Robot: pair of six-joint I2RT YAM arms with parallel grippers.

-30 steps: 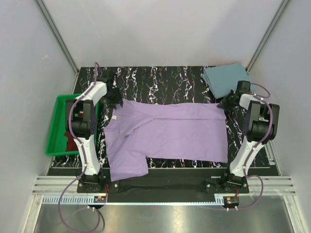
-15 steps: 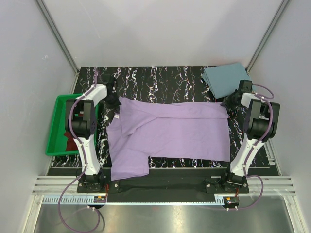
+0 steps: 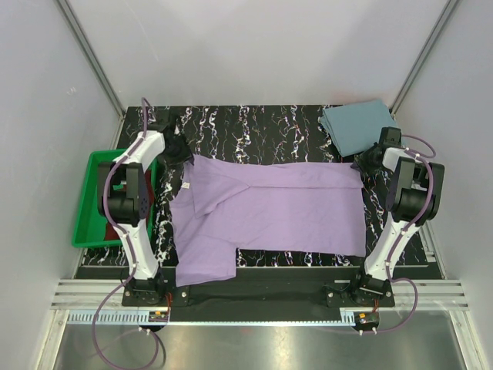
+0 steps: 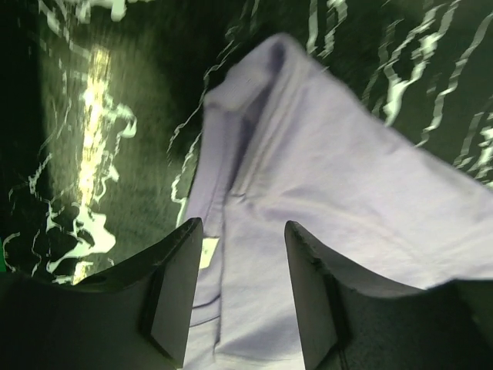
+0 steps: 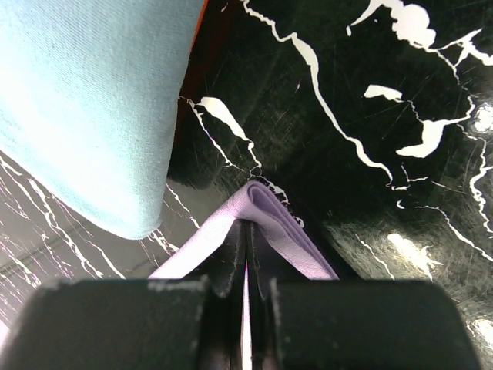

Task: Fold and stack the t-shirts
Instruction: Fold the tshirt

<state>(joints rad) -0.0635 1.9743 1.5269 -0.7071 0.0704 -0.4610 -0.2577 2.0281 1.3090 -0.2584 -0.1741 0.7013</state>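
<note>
The lavender t-shirt (image 3: 269, 208) lies spread flat across the middle of the black marbled table. My left gripper (image 3: 176, 150) is open just above the shirt's far left corner; in the left wrist view the lavender cloth (image 4: 323, 177) lies below the gap between the gripper's (image 4: 243, 301) spread fingers. My right gripper (image 3: 362, 163) is shut on the shirt's far right corner; the right wrist view shows the gripper (image 5: 246, 254) pinching a fold of lavender cloth (image 5: 266, 208). The folded teal-blue t-shirt (image 3: 354, 127) lies at the back right, also in the right wrist view (image 5: 85, 100). The maroon t-shirt (image 3: 113, 227) lies in the tray.
A green plastic tray (image 3: 88, 173) stands at the table's left edge. Grey walls close in the table on three sides. Both arm bases sit at the near edge.
The left gripper has risen slightly over the shirt's far left corner. The lavender shirt has shifted slightly right with the right gripper.
</note>
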